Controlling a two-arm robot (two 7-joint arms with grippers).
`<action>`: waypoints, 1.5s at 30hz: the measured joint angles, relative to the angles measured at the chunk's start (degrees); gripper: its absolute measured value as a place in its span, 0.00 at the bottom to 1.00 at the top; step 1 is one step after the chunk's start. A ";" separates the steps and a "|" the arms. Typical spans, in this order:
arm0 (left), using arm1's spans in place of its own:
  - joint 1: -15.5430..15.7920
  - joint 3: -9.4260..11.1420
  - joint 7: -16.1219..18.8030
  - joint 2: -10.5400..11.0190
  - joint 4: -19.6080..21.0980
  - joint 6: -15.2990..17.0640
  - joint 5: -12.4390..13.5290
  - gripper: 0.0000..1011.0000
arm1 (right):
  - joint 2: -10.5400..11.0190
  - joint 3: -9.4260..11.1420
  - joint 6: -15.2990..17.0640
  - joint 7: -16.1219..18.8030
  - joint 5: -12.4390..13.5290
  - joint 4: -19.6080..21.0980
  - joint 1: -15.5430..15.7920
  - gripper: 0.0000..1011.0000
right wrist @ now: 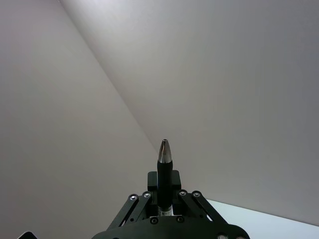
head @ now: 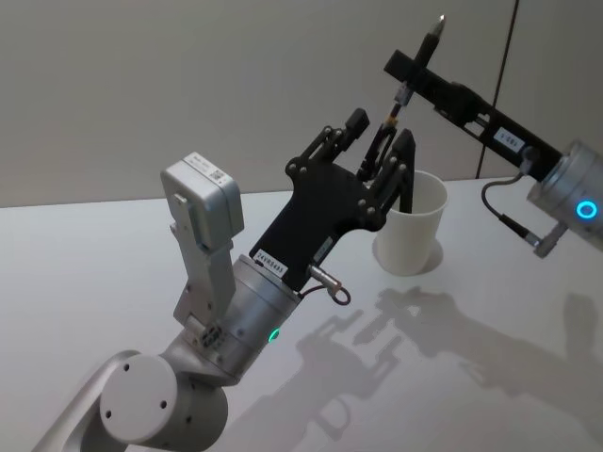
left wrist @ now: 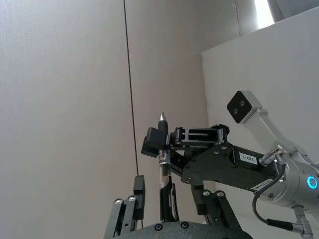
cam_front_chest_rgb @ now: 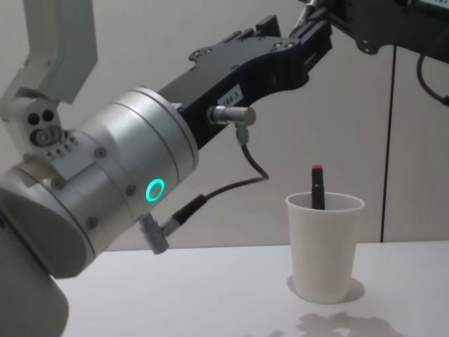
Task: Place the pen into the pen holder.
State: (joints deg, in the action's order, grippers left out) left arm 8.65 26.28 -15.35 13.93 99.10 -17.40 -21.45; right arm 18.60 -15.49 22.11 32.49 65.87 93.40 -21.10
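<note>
Two grippers meet at upper centre of the head view: the right gripper (head: 407,68) clamps the pen (head: 415,64) near its tip, while the left gripper (head: 382,141) brackets its lower end, grip unclear. Below stands the pen holder (head: 411,226), already holding another pen (cam_front_chest_rgb: 318,186), on a white table (head: 94,254) before grey walls.

pen (head: 415,71) upright between both claws, above and in front of the pen holder (head: 412,231) on the table (head: 113,264)
</note>
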 joint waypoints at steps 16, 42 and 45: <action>0.00 0.00 0.01 0.00 -0.01 0.04 0.00 0.97 | 1.27 0.93 -1.40 -0.36 -1.06 0.26 -0.87 0.13; 0.00 0.00 0.01 0.00 -0.02 0.04 0.00 0.99 | 9.30 5.71 -3.72 -4.96 -14.01 0.88 -4.11 0.13; 0.00 0.00 0.01 0.00 -0.02 0.04 0.00 0.99 | 9.80 5.62 -3.68 -5.52 -16.23 0.89 -3.99 0.13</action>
State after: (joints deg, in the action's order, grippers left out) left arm 8.65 26.28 -15.33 13.93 99.09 -17.36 -21.45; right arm 28.40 -9.87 18.43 26.98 49.64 94.29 -25.09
